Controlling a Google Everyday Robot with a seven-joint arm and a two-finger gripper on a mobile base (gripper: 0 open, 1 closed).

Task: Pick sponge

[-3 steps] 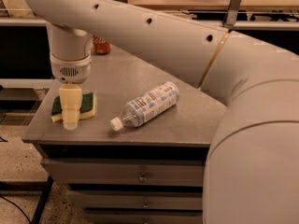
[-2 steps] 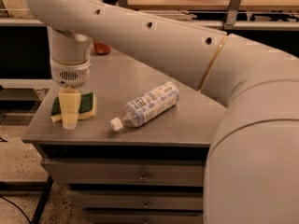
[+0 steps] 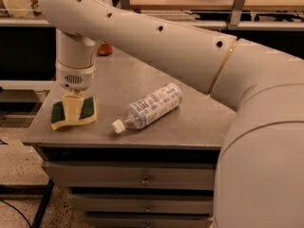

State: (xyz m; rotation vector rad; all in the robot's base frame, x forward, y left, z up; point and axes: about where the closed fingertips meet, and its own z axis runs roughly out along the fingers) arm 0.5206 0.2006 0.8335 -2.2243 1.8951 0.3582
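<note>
The sponge (image 3: 88, 109), dark green on top over pale yellow foam, lies near the front left corner of the grey metal table (image 3: 190, 122). My gripper (image 3: 72, 109) points straight down from the wrist onto the sponge's middle. Its pale yellow fingers (image 3: 71, 106) cover the sponge's centre, with green showing on both sides. The fingers are closing on the sponge, which is still at table level. The far finger is hidden behind the near one.
A clear plastic bottle (image 3: 149, 107) with a white cap lies on its side right of the sponge. A small red object (image 3: 105, 49) sits at the table's back, partly behind the arm. Drawers (image 3: 142, 179) are below the tabletop. Shelves run along the back.
The gripper has shifted slightly right over the sponge. The upper arm has moved a little. The bottle has not moved.
</note>
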